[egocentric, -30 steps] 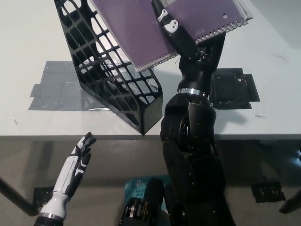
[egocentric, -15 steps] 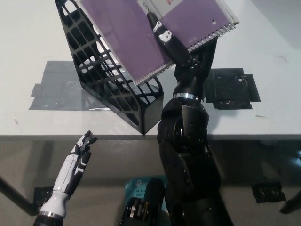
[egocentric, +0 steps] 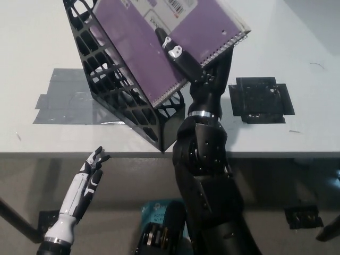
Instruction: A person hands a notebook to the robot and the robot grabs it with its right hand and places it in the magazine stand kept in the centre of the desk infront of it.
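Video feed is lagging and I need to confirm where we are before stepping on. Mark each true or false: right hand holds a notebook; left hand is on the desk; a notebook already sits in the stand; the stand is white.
1. The right hand holds a purple notebook: true.
2. The left hand rests on the desk: false, it hangs below the desk edge, open.
3. A notebook already sits in the stand: false, the only one is still in the right hand.
4. The stand is white: false, it is black.
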### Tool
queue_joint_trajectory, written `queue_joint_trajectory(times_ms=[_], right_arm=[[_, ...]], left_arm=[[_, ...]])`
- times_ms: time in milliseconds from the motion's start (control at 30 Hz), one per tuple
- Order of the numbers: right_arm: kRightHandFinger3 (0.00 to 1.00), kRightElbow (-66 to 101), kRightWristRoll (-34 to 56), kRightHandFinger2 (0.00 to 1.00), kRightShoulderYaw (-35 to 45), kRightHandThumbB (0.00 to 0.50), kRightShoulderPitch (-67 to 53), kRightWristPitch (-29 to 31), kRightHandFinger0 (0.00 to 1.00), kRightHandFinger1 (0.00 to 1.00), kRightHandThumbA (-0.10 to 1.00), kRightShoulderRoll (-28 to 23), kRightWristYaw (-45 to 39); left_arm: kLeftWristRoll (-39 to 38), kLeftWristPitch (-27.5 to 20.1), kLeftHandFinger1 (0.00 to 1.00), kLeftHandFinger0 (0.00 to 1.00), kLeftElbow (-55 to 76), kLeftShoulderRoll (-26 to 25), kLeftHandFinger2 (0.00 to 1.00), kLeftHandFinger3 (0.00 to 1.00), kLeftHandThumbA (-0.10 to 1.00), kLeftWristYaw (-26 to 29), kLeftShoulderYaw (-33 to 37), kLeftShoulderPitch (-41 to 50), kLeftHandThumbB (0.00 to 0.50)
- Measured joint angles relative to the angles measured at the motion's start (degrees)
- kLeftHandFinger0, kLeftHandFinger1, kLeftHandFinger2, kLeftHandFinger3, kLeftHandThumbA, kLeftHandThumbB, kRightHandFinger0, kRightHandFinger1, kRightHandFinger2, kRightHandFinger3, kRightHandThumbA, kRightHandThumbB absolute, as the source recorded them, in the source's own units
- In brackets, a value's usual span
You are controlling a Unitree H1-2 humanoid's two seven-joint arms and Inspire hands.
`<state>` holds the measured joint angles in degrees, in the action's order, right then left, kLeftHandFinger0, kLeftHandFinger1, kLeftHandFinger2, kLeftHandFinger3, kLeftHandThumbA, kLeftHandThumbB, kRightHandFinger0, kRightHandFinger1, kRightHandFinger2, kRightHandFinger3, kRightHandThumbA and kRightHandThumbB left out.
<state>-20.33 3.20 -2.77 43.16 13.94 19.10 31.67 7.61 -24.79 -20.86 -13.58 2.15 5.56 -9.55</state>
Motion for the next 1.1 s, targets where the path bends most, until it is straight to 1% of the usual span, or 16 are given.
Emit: queue_joint_trajectory(times_ms=[100, 133, 167, 200, 267, 300, 333, 367, 433, 467, 533, 600, 800, 833, 1000, 1100], right_arm=[[0.11, -0.79, -3.30, 0.00, -0.29, 0.000, 0.04, -1.65, 0.00, 0.00, 0.90, -0.33, 1.04], [0.11, -0.89, -4.44, 0.00, -0.57, 0.000, 0.05, -2.86, 0.00, 0.00, 0.90, -0.56, 1.16], [0.06, -0.90, -5.13, 0.00, -0.89, 0.027, 0.09, -3.80, 0.00, 0.00, 0.95, -0.82, 1.17], [0.54, -0.90, -6.29, 0.44, -1.56, 0.135, 0.18, -5.58, 0.25, 0.33, 0.90, -1.39, 1.10], [0.89, -0.85, -7.62, 0.83, -2.51, 0.204, 0.25, -8.01, 0.52, 0.62, 0.92, -2.20, 0.69], [0.96, -0.85, -7.62, 0.89, -2.51, 0.217, 0.25, -8.01, 0.57, 0.66, 0.93, -2.20, 0.69], [1.00, -0.57, -9.46, 0.99, -4.40, 0.266, 0.25, -11.38, 0.75, 0.82, 0.95, -3.78, -0.64], [1.00, -0.18, -9.97, 1.00, -5.07, 0.282, 0.30, -12.22, 0.85, 0.97, 0.94, -4.31, -1.10], [1.00, 1.63, -11.57, 1.00, -7.23, 0.291, 0.52, -15.37, 0.90, 1.00, 0.91, -5.93, -3.10], [1.00, 2.04, -11.84, 1.00, -7.62, 0.297, 0.59, -15.93, 1.00, 1.00, 0.90, -6.20, -3.50], [1.00, 4.20, -12.82, 1.00, -9.36, 0.291, 0.84, -18.17, 1.00, 1.00, 0.89, -7.40, -5.57], [1.00, 5.97, -13.56, 1.00, -10.92, 0.310, 1.35, -20.12, 1.00, 1.00, 0.88, -8.41, -7.82], [1.00, 7.90, -13.81, 1.00, -11.84, 0.346, 1.50, -22.25, 1.00, 1.00, 0.94, -9.15, -10.89], [1.00, 8.14, -13.83, 1.00, -11.82, 0.361, 1.49, -22.65, 1.00, 1.00, 1.00, -9.21, -11.43], [1.00, 9.57, -13.85, 1.00, -11.45, 0.341, 1.46, -23.80, 1.00, 1.00, 1.00, -9.20, -12.69], [1.00, 12.26, -13.57, 1.00, -10.39, 0.301, 1.44, -24.04, 1.00, 1.00, 1.00, -9.11, -13.51]], left_arm=[[-0.02, 0.00, 1.00, 1.00, 0.00, 0.00, 1.00, 1.00, 1.00, -0.01, 0.00, -0.02, 0.500], [-0.04, 0.00, 1.00, 1.00, 0.00, 0.00, 1.00, 1.00, 1.00, -0.02, 0.00, -0.02, 0.500], [-0.06, 0.00, 1.00, 1.00, 0.00, 0.00, 1.00, 1.00, 1.00, -0.03, -0.01, -0.03, 0.500], [-0.09, 0.01, 1.00, 1.00, 0.00, 0.00, 1.00, 1.00, 1.00, -0.04, -0.01, -0.03, 0.500], [-0.09, 0.01, 1.00, 1.00, 0.00, 0.00, 1.00, 1.00, 1.00, -0.05, -0.01, -0.03, 0.500], [-0.09, 0.01, 1.00, 1.00, 0.00, 0.00, 1.00, 1.00, 1.00, -0.05, -0.01, -0.03, 0.500], [-0.09, 0.03, 1.00, 1.00, -0.03, 0.00, 1.00, 1.00, 1.00, -0.05, 0.01, -0.06, 0.496], [-0.09, 0.03, 1.00, 1.00, -0.03, 0.00, 1.00, 1.00, 1.00, -0.05, 0.00, -0.08, 0.489], [-0.11, 0.04, 1.00, 1.00, -0.06, 0.00, 1.00, 1.00, 1.00, -0.05, 0.00, -0.13, 0.483], [-0.11, 0.04, 1.00, 1.00, -0.07, 0.00, 1.00, 1.00, 1.00, -0.05, 0.01, -0.14, 0.491], [-0.11, 0.04, 1.00, 1.00, -0.08, -0.09, 1.00, 1.00, 1.00, -0.05, 0.04, -0.18, 0.495], [-0.09, 0.04, 1.00, 1.00, -0.13, -0.21, 1.00, 1.00, 1.00, -0.07, 0.06, -0.27, 0.499], [-0.20, 0.04, 1.00, 1.00, -0.23, -0.28, 1.00, 1.00, 1.00, -0.41, 0.04, -0.41, 0.497], [-0.33, 0.04, 1.00, 1.00, -0.27, -0.29, 1.00, 1.00, 1.00, -0.45, 0.03, -0.42, 0.500], [-0.57, 0.03, 1.00, 1.00, -0.59, -0.29, 1.00, 1.00, 1.00, -0.52, 0.02, -0.72, 0.495], [-0.59, 0.05, 1.00, 1.00, -0.88, -0.29, 1.00, 1.00, 1.00, -0.66, 0.03, -1.19, 0.492]])
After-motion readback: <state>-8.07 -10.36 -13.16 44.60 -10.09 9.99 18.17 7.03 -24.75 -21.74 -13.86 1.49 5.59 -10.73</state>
